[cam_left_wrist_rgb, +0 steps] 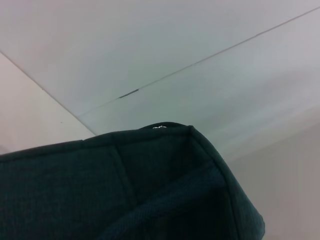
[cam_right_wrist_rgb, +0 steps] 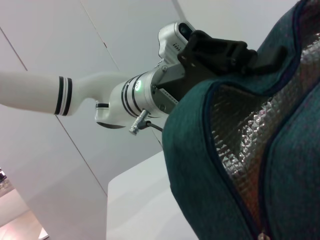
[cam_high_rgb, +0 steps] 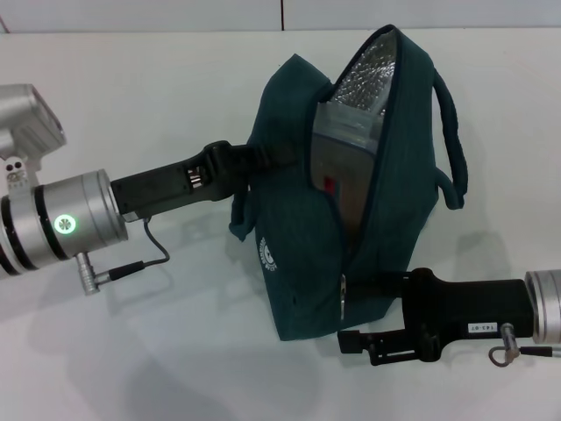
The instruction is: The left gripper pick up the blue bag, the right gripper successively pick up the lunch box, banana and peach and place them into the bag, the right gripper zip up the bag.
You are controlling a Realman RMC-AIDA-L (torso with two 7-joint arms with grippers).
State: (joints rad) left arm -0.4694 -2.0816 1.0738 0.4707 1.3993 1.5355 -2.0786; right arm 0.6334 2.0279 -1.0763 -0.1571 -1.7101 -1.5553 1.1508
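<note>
The blue bag (cam_high_rgb: 298, 237) stands half unzipped, lunch box (cam_high_rgb: 337, 171) inside. The left claw (cam_high_rgb: 250, 162) is clamped on its handle. The right claw (cam_high_rgb: 364, 338) sits by the zipper; grip open.

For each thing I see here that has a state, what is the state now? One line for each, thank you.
blue bag: standing on the table, zipper partly open, foil lining showing.
lunch box: inside the bag, partly visible through the opening.
left gripper: shut on the bag's handle on the robot's left side.
right gripper: at the low end of the zipper; jaws open.
</note>
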